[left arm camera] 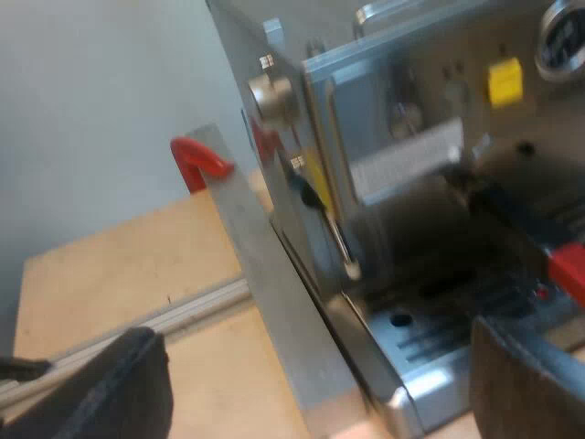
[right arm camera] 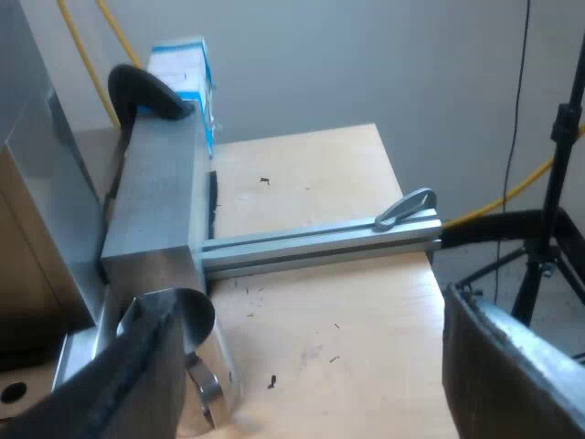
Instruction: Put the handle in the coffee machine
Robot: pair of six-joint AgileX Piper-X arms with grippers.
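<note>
1. Left wrist view looks along the front of the espresso machine (left arm camera: 430, 137). The dark handle (left arm camera: 512, 224) of the holder reaches out from under that front, above the drip tray (left arm camera: 430, 352), and its red end (left arm camera: 569, 273) is the nearest part.
2. The left tool (left arm camera: 313, 366) is wide open and holds nothing. Its fingers stand low before the drip tray, apart from the handle.
3. The right tool (right arm camera: 311, 347) is also wide open and empty, above the counter (right arm camera: 302, 183), near a metal block (right arm camera: 155, 192).
4. I judge that the holder already sits at the machine's front. I cannot tell if it is turned to the locked position, because that part is blurred.
5. To do this step well, the left tool should close on the dark handle close to the red end and keep the holder level. It should then turn the handle in one slow arc until it stops, without pulling outward.
6. One risk is that the machine slides under the sideways push. A metal plate (left arm camera: 265, 302) with a red hook (left arm camera: 196, 160) stands against its side and may brace it.
7. The counter is light wood with small dark marks. An aluminium rail (right arm camera: 320, 240) lies across it and meets the metal block. A blue and white carton (right arm camera: 187, 69) stands behind the block.
8. Beyond the counter's edge there is a grey wall (right arm camera: 366, 55) and a black stand (right arm camera: 548, 183).
</note>
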